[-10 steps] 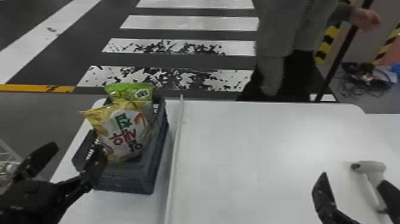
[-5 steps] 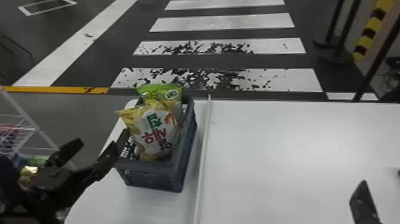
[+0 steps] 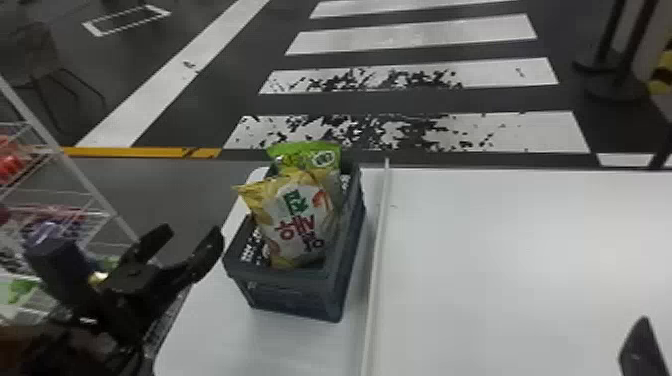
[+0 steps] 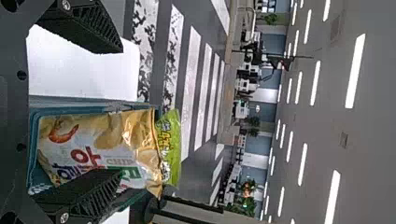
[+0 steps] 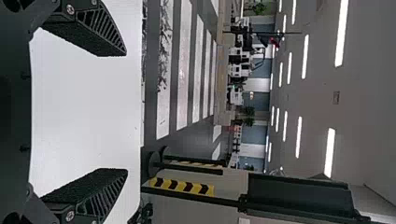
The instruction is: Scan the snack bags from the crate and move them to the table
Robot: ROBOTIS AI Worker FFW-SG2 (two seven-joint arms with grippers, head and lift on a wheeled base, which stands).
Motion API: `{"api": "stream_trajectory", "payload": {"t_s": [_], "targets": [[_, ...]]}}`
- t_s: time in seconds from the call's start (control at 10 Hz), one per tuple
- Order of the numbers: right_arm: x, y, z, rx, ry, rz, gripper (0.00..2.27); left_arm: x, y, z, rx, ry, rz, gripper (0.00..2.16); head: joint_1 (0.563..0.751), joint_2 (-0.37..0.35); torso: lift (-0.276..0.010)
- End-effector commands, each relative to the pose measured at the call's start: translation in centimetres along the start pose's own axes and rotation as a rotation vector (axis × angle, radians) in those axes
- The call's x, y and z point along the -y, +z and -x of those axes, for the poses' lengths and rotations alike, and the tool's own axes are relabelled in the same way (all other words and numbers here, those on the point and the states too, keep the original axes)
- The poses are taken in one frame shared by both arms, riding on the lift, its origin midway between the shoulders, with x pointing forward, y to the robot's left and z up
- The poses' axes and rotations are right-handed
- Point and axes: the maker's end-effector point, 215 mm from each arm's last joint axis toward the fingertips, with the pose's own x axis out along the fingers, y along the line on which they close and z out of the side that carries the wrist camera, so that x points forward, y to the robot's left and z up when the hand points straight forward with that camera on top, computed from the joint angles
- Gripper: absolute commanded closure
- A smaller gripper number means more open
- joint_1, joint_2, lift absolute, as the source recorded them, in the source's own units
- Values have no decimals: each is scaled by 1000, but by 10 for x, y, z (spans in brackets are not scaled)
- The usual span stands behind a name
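- Where the head view reaches nine o'clock, a white wire rack (image 3: 85,182) with colourful packets on its shelves stands beyond the table's edge.
- At eight o'clock is the left gripper (image 3: 192,231), black with two flat fingers; these are spread wide and empty, near the crate but apart from it.
- Toward seven o'clock, the dark blue-grey, open-topped plastic crate (image 3: 292,295) sits on the table.
- Inside it, a plump yellow-and-white snack bag (image 3: 300,215) with green and red lettering leans upright, its top poking above the rim.
- Behind that one, on the crate's twelve o'clock side, a bright green snack bag (image 3: 307,150) stands with its top showing.
- Just beside the crate, at five o'clock in the head view, a long, thin white strip (image 3: 376,280) runs along the table.
- From there toward three o'clock spreads the smooth, white, flat-topped table (image 3: 500,270).
- At four o'clock is the right gripper (image 3: 642,347), also black with flat fingers; its own wrist view has them far apart, empty, with the white tabletop between.
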Motion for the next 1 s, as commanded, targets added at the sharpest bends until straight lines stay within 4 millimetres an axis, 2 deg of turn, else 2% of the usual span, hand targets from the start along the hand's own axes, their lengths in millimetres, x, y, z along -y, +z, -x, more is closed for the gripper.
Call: {"api": "stream_trajectory", "payload": {"t_s": [0.0,0.2,0.3,0.4,0.6,0.9], "targets": [[-14,-1,3,-8,22,8,107,-11,-2,-11,10,6,7,80,695,286,-95],[-32,-5,7,-14,53,33,107,-23,0,-22,24,13,-14,80,695,320,-95],[-34,-7,7,-20,56,44,107,-21,5,-32,39,0,-24,80,695,340,-95],[-33,-9,8,-26,49,52,107,-18,6,-46,45,-10,-55,80,695,350,-95],[-37,-9,11,-23,51,68,107,-9,14,-60,89,-45,-54,83,695,338,-95],[-43,-16,17,-32,51,106,107,11,-1,-97,61,-123,-41,80,695,311,-95]]}}
